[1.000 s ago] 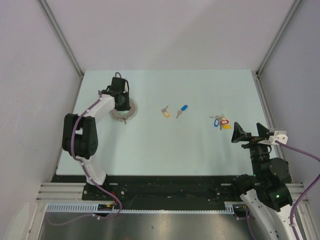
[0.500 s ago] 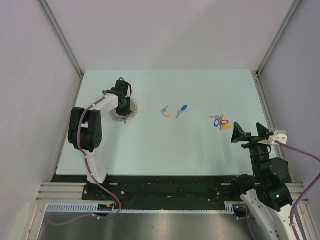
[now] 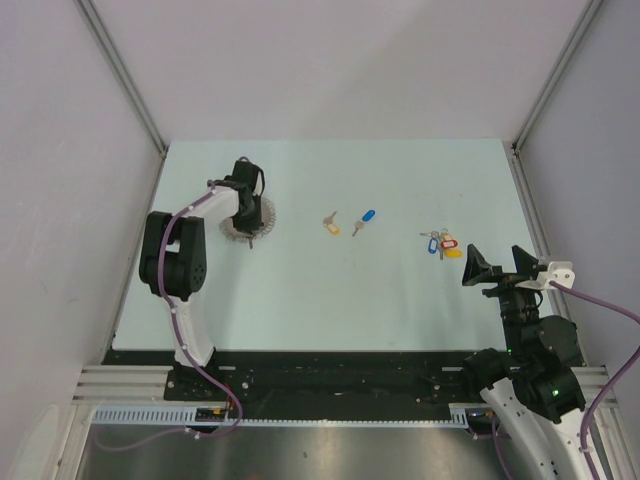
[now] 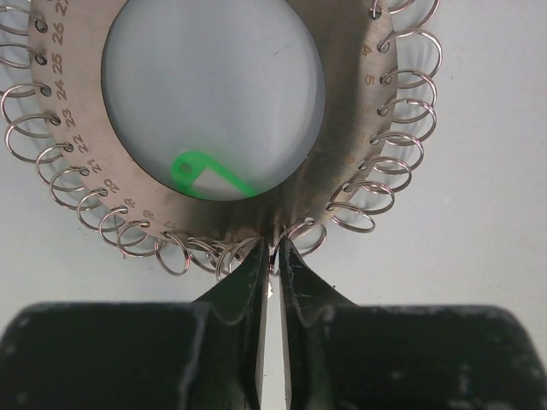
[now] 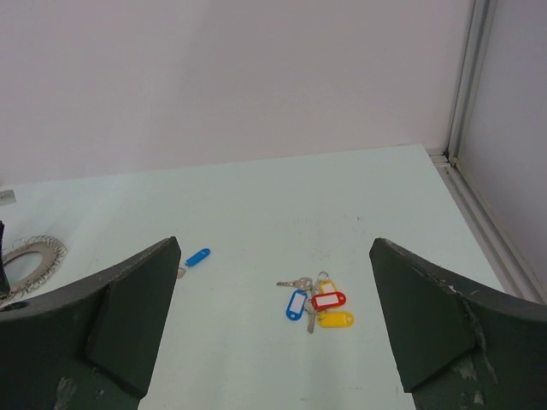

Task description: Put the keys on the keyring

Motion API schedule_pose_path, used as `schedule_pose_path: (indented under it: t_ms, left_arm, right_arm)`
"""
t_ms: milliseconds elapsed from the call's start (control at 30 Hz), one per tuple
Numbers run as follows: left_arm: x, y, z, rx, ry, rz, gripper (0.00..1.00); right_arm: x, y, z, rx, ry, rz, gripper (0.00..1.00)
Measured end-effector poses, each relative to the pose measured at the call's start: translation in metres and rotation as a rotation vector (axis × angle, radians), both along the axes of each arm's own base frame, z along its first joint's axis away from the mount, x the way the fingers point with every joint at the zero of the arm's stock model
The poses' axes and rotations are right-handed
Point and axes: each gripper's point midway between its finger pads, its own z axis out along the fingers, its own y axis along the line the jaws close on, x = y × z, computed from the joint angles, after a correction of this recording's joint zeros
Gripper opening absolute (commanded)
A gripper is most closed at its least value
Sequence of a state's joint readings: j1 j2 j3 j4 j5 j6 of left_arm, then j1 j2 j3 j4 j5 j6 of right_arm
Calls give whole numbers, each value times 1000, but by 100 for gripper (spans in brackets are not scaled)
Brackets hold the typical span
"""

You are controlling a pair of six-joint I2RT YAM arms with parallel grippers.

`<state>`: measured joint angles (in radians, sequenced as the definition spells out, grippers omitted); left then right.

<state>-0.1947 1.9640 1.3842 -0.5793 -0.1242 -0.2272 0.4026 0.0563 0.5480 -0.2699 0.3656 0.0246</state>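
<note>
Bare table (image 3: pixel 400 300) separates the keyring (image 4: pixel 346 111), the yellow-tagged key (image 3: pixel 331 225) beside the blue-tagged key (image 3: pixel 366 216), and the key bunch (image 3: pixel 441 244).

Keyring (image 4: pixel 346 94): flat numbered metal disc fringed with wire loops, near table (image 3: pixel 400 320) left edge. Yellow-tagged key (image 3: pixel 331 226) and blue-tagged key (image 3: pixel 365 217): mid-table. Key bunch (image 3: pixel 440 244): near right edge.

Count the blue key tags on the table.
2. One blue tag lies loose mid-table; the other blue tag sits in the bunch at right. More may hide there.
</note>
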Motion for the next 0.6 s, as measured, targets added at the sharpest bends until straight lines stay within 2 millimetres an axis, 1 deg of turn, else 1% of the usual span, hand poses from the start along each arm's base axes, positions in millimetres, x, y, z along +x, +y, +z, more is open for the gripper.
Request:
schedule_pose_path:
  t_ms: [67, 100, 300, 367, 467, 600]
  left_arm:
    - [0, -1, 0, -1, 0, -2, 5]
    - [0, -1, 0, -1, 0, -3, 0]
    - [-1, -6, 2, -4, -8, -17, 0]
    - [-6, -7, 8, -2, -21, -31, 0]
    - [-15, -10, 29, 8, -67, -61, 0]
    - [-22, -15, 75, 20, -191, -109, 0]
  right_arm:
    - [0, 0, 0, 0, -2, 1, 100]
    - [0, 0, 1, 1, -3, 1, 100]
    - [-1, 1, 2, 1, -8, 8, 100]
    - [-1, 1, 2, 2, -11, 11, 100]
    - [-2, 3, 3, 1, -17, 22, 100]
    - [-3, 9, 4, -6, -22, 55, 100]
